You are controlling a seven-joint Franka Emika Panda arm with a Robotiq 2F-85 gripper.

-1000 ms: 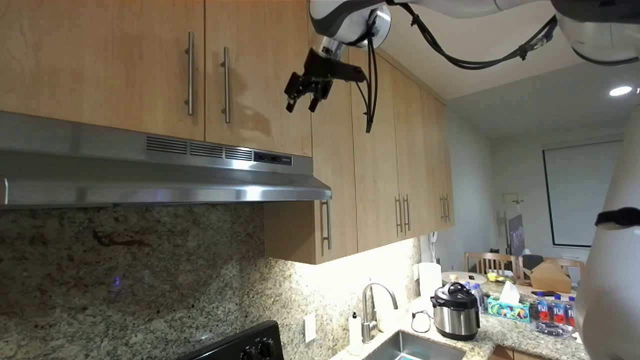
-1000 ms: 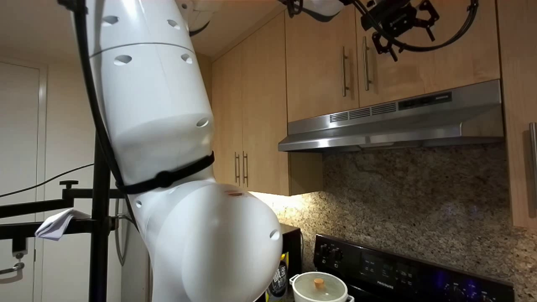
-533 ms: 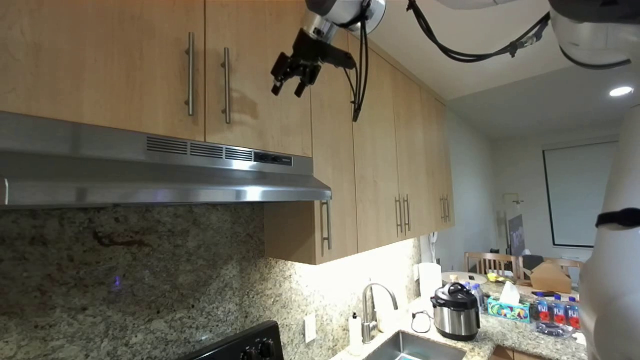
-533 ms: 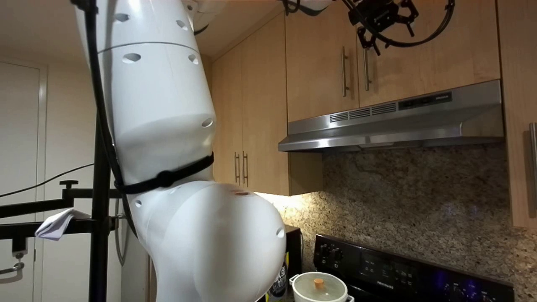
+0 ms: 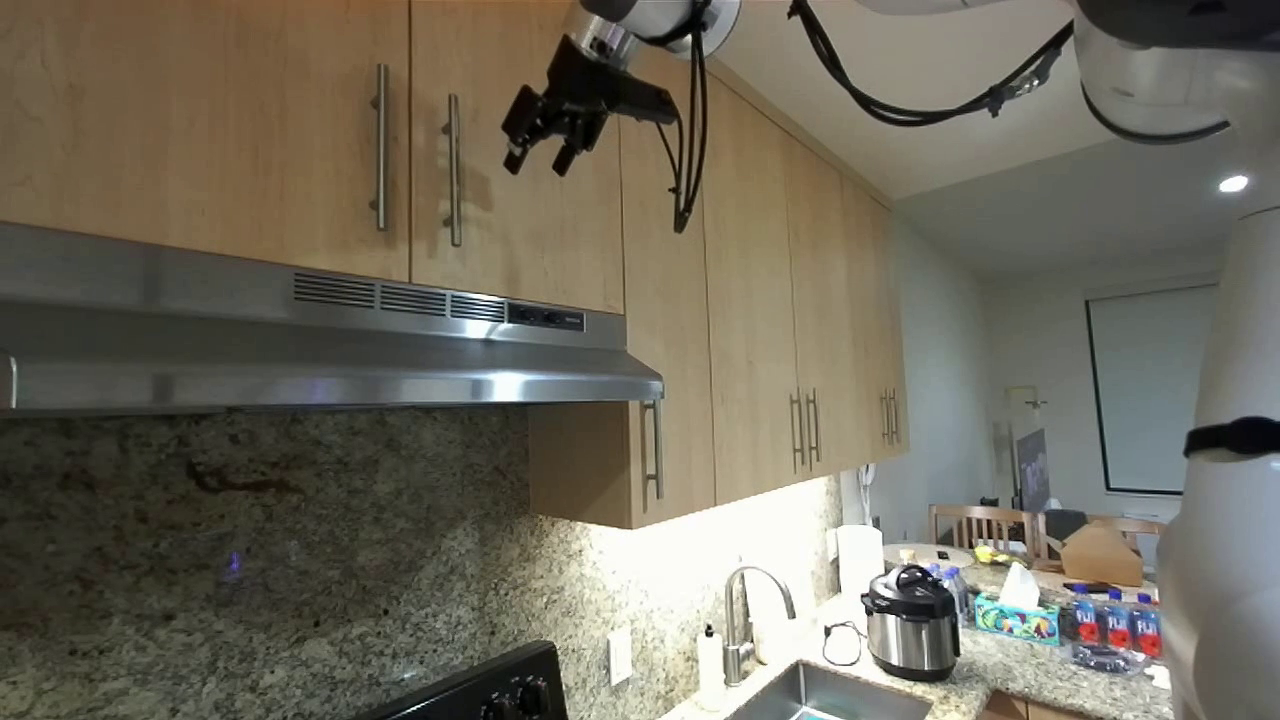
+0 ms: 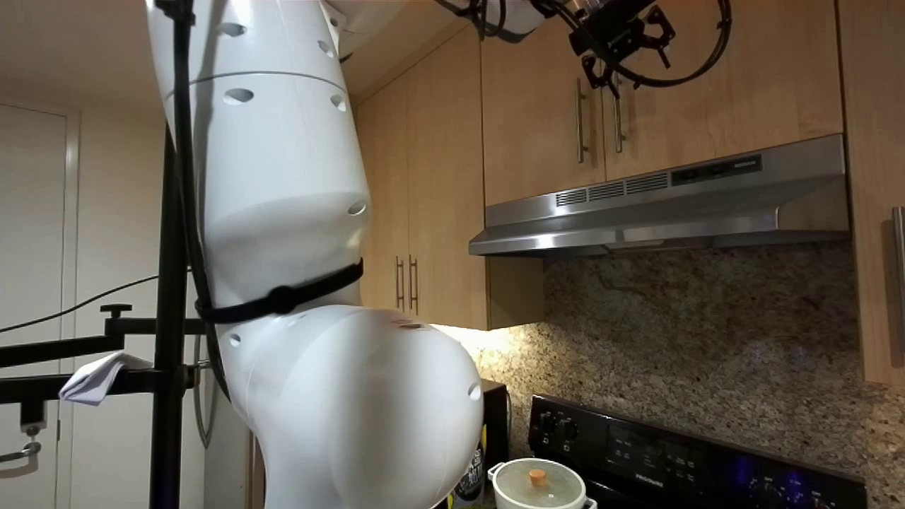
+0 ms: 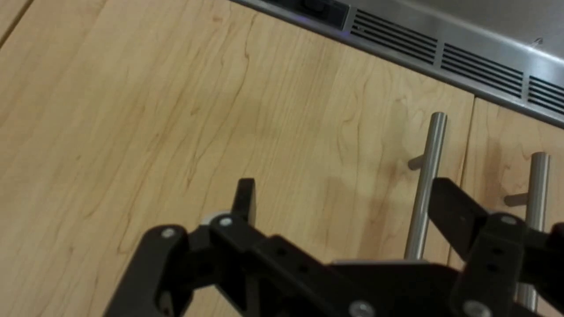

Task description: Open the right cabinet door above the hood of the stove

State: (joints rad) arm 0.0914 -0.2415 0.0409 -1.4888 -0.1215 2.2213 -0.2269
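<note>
My gripper (image 5: pixel 539 162), spread wide and empty, has shifted leftward in an exterior view toward the steel handle (image 5: pixel 454 170) of the right cabinet door (image 5: pixel 535 235), closed at upper centre-left of that frame, so a grasp seems near.

In an exterior view a speckled granite countertop (image 5: pixel 1040 680) has a stainless-steel sink (image 5: pixel 862 690) set into it. Beside the sink stand a steel faucet (image 5: pixel 736 630) and a white bottle (image 5: pixel 710 662) with a black top. Farther along, an electric pressure cooker (image 5: pixel 911 632) stands upright, a black cord (image 5: pixel 843 662) looped just beside it. Near the cooker are a tissue box (image 5: pixel 1015 619) and three FIJI water bottles (image 5: pixel 1117 627); clear plastic packaging (image 5: pixel 1105 659) lies in front of the bottles.
</note>
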